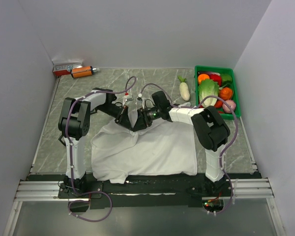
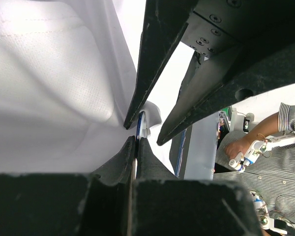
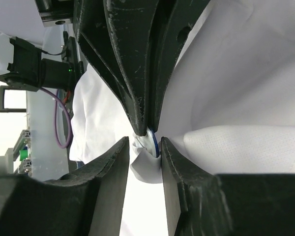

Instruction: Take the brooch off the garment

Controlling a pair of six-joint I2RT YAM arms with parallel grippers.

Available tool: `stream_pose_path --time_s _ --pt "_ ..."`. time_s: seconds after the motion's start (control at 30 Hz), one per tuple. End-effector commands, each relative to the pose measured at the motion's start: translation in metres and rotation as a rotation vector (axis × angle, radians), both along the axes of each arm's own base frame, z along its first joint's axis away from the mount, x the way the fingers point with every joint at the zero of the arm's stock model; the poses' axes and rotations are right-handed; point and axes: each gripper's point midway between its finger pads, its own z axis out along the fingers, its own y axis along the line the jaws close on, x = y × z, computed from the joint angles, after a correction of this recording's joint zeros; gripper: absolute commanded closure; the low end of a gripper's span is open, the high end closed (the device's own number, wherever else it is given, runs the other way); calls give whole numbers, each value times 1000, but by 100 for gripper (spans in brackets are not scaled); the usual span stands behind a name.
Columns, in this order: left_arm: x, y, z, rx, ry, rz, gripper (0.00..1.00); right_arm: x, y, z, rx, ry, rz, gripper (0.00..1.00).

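One raised garment (image 2: 54, 73) fold is held up: the brooch (image 3: 154, 141), small, rigid, likely light, is pinched by its rim in the left tool (image 2: 136, 145); limp cloth behind is between the right tool's part-open jaws.

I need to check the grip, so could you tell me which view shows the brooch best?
The left wrist view: the brooch shows edge-on as a long blue rim against the shirt. The right wrist view gives only a short blue arc; the top view hides it.

Grey table (image 1: 51, 142) — white tee (image 1: 152, 150), veg crate (image 1: 214, 68), daikon (image 1: 185, 90), orange tool (image 1: 81, 72).
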Motion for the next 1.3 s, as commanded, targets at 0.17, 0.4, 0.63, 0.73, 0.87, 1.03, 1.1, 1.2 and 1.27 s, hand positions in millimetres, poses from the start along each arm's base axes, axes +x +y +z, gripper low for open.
stream_pose_path --time_s 0.17,0.4,0.63,0.73,0.87,1.03,1.1,1.2,1.27 --pt "4 -3 24 -57 -60 9 99 14 5 9 18 -37 -7 63" --pt "3 -4 26 -60 -49 11 99 18 5 5 -7 -57 -13 67" --pt "4 -5 30 -75 -36 15 99 17 4 1 -32 -70 -10 69" --pt "5 -6 30 -78 -34 16 99 16 4 4 -17 -74 4 69" --pt "5 -6 31 -79 -33 18 99 14 6 5 -17 -81 13 68" --pt "5 -7 32 -83 -25 19 99 14 8 0 -36 -91 17 69" --pt "6 -7 32 -83 -23 19 99 14 9 1 -36 -90 13 71" --pt "6 -7 34 -91 -20 23 99 17 9 -1 -45 -101 10 73" --pt "5 -8 35 -96 -11 25 99 18 9 -1 -48 -114 16 73"
